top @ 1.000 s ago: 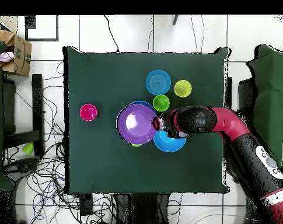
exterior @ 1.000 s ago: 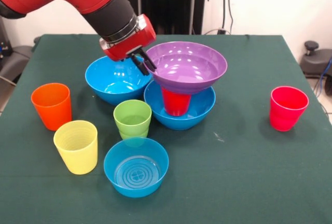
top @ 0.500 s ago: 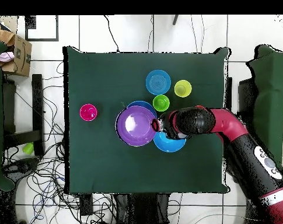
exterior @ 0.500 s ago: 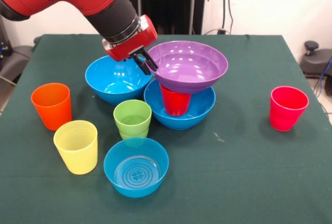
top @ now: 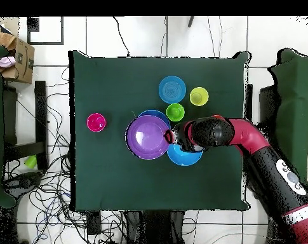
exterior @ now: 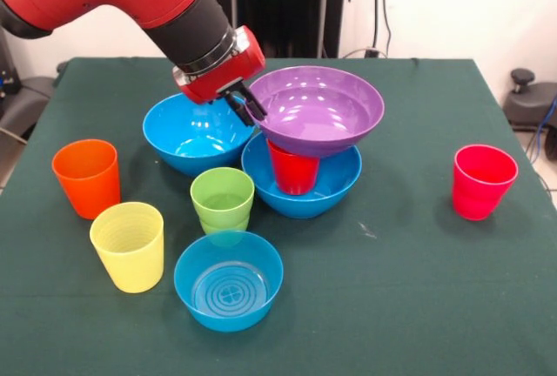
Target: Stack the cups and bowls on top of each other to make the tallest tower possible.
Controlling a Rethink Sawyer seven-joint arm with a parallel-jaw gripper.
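Gripper (exterior: 250, 108): apparently clamped on purple bowl (exterior: 318, 113) rim, far-left side; bowl sits slightly off-centre on red cup (exterior: 292, 171) in blue bowl (exterior: 302, 186).

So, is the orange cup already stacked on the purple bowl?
No, the orange cup stands on the table, apart from the purple bowl.

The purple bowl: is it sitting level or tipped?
Nearly level: the purple bowl rests on the red cup, and the gripper pinches its rim.
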